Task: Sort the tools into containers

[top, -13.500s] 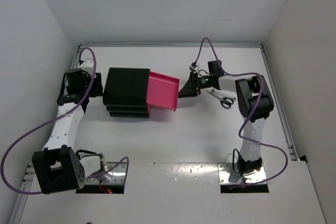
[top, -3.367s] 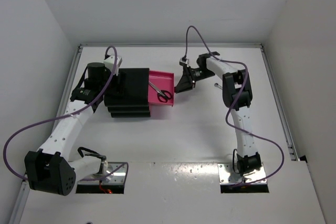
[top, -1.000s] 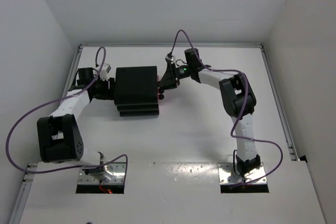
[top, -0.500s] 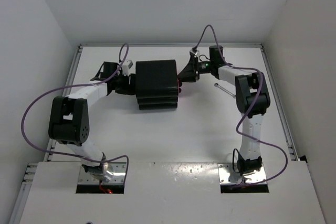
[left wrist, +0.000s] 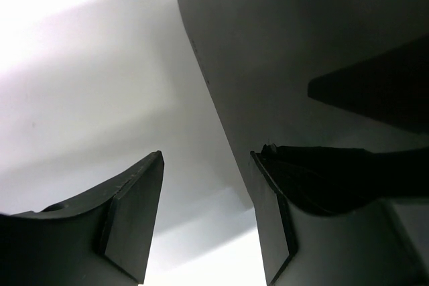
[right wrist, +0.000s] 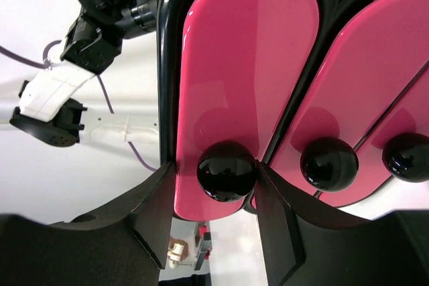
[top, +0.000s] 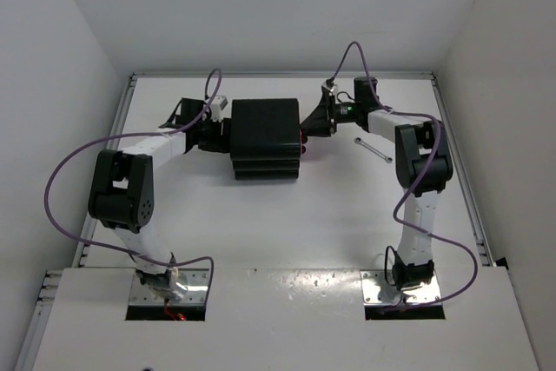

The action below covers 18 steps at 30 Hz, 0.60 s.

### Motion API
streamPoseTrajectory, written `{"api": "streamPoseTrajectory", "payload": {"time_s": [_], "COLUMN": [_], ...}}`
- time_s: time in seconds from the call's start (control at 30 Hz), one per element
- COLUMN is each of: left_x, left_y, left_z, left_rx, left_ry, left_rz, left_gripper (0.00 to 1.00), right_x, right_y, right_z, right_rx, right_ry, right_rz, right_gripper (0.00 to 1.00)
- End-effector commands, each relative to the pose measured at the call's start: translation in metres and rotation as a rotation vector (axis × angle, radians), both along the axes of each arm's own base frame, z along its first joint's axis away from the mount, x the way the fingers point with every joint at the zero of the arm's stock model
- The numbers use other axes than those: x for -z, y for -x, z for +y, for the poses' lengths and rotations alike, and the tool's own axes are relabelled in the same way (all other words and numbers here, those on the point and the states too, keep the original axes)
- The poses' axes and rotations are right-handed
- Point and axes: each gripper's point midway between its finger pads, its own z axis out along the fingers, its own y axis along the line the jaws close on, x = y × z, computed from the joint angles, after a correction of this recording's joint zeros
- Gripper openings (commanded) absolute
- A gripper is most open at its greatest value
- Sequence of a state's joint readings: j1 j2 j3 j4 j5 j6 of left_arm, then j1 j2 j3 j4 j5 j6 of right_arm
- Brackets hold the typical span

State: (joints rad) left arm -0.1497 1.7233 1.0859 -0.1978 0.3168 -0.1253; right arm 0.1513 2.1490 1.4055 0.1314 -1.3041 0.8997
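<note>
The black drawer unit [top: 266, 138] stands mid-table, all three magenta-pink drawers shut. In the right wrist view the drawers [right wrist: 248, 45] fill the upper right of the frame. My right gripper [top: 305, 125] is at the drawer fronts, its fingers [right wrist: 153, 213] open on either side of the leftmost round black knob [right wrist: 226, 171], with a gap on the left. My left gripper [top: 221, 133] is open at the unit's back wall [left wrist: 301, 51], one finger [left wrist: 271, 226] along it. A slim silver wrench [top: 372, 149] lies to the right of the unit. Scissors, the yellow-handled tool and the blue stick are out of view.
White walls close the table at the back and on both sides. Raised rails [top: 456, 162] run along the table's edges. Purple cables [top: 65, 180] loop from both arms. The two other knobs [right wrist: 328, 164] sit right of my right gripper's fingers.
The drawer unit has slid right across the table over the last second, with both grippers moving right beside it. The scissors put into the open drawer earlier are now shut inside.
</note>
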Motion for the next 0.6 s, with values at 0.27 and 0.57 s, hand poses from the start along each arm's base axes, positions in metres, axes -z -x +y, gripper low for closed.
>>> {"api": "streamPoseTrajectory", "payload": {"time_s": [0.27, 0.57], "left_x": [-0.040, -0.071], "left_y": [-0.021, -0.026], "left_z": [-0.017, 0.069], "left_rx": [-0.032, -0.289], "left_ry": [-0.001, -0.097], "left_rz": [-0.132, -0.205], "left_gripper": [0.66, 0.75], "right_x": [-0.067, -0.090], "right_y": [0.007, 0.012], "right_z": [-0.025, -0.077], "right_rx": [-0.006, 0.075], "right_ry": [-0.039, -0.018], "right_rz": [-0.214, -0.262], "right_gripper": [0.52, 0.61]}}
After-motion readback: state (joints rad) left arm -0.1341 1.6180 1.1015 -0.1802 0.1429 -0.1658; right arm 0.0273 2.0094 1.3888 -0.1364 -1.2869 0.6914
